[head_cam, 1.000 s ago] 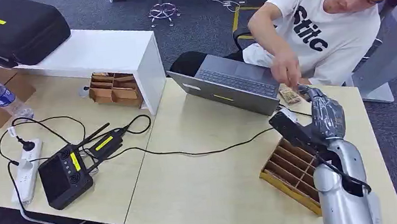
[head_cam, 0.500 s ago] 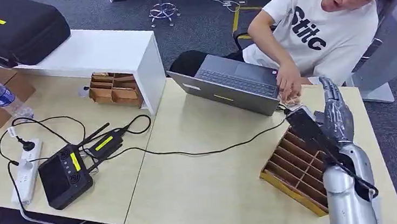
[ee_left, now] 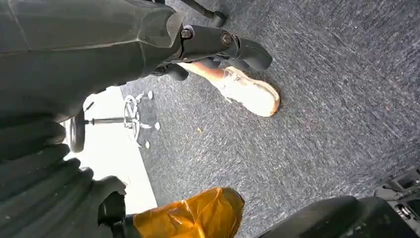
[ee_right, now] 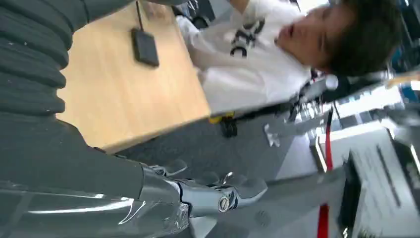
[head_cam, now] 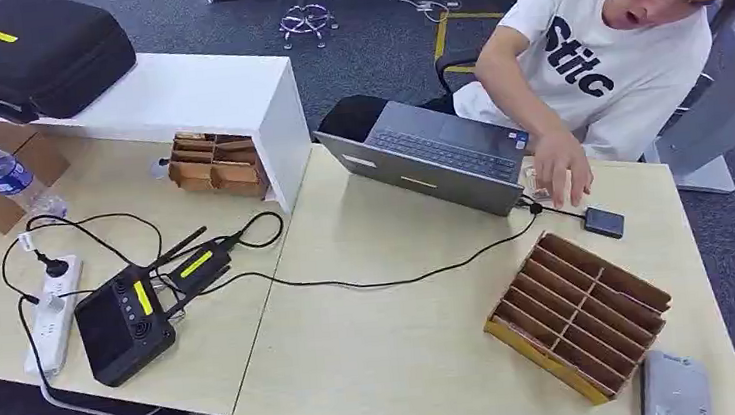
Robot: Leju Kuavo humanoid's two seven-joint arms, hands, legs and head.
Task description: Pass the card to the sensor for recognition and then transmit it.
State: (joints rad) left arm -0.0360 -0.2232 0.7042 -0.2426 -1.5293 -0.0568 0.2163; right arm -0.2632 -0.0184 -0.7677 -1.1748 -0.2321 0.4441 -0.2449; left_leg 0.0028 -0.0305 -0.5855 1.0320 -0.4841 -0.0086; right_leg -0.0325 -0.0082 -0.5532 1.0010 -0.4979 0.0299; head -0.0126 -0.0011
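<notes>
The sensor (head_cam: 604,221), a small black box on a cable, lies on the table to the right of the laptop; it is also in the right wrist view (ee_right: 145,46). A small stack of cards (head_cam: 534,181) lies beside the laptop under the person's hand (head_cam: 562,162). My right hand (ee_right: 218,193) hangs off the table's right end over the carpet, fingers loosely apart, holding nothing that I can see. A grey box lies on the table at the bottom right. My left hand (ee_left: 218,44) hangs over the floor, holding nothing.
A brown slotted card box (head_cam: 579,314) stands on the near right of the table. A grey laptop (head_cam: 429,157) is in front of the seated person (head_cam: 611,56). On the left are a black controller (head_cam: 123,327), a power strip (head_cam: 51,310) and cables.
My right arm has dropped from beside the sensor and left the table. The person's hand is still at the cards.
</notes>
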